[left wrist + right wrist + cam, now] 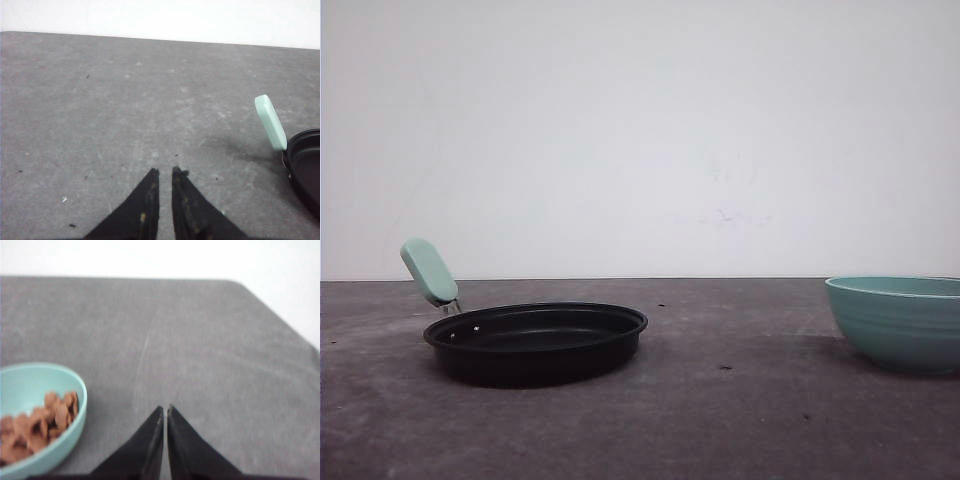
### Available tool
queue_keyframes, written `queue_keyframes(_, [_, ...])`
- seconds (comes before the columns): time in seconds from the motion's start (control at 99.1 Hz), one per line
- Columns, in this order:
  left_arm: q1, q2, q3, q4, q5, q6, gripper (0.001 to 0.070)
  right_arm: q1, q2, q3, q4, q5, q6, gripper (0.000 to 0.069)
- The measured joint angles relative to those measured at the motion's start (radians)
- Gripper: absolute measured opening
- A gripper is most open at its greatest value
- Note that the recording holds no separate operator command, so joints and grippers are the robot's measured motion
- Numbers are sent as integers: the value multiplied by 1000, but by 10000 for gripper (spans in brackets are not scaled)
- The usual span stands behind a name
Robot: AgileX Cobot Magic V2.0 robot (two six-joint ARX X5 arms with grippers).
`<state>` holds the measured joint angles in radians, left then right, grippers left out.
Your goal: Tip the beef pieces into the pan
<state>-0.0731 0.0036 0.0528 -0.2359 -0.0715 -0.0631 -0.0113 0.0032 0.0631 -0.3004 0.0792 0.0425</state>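
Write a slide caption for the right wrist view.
Right pincer shut over grey table, beside a teal bowl of beef pieces.

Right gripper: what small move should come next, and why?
Probably open the right gripper and swing it toward the bowl's rim. Its fingers are shut on nothing over bare table, the beef pieces sit in the bowl beside it, and the pan is empty.

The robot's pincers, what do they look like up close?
Both are black, each made of two long pointed fingers that narrow to thin tips. The left pincer looks worn, with small pale and yellowish specks on its fingers. The right pincer looks plain and smooth, though that picture is a bit blurry.
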Motion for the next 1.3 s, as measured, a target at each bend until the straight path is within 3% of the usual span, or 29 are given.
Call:
queue_keyframes(0.212, [0,0,0,1,0,-2,21,0,1,-1,34,-24,18,10])
queue_keyframes(0.303, [0,0,0,2,16,-39,21,0,1,-1,105,-29,28,10])
queue_keyframes(0.474, [0,0,-11,36,28,-208,21,0,1,-1,254,-72,137,10])
queue_keyframes(0.585, [0,0,-11,40,83,-360,21,0,1,-1,351,-200,262,10])
queue_keyframes(0.686, [0,0,-5,48,168,-483,21,0,1,0,459,-308,349,10])
queue_keyframes(0.787, [0,9,45,60,293,-543,21,3,1,47,453,-316,431,10])
queue_keyframes(0.817, [0,16,74,58,310,-553,21,3,1,72,426,-320,448,10])
queue_keyframes(0.979, [0,123,302,8,306,-550,21,2,50,283,244,-342,459,9])
queue_keyframes(1.13, [0,350,599,-20,306,-447,21,2,208,557,109,-348,370,9])
queue_keyframes(1.302, [0,637,972,-153,309,-364,21,2,435,876,-36,-369,271,9])
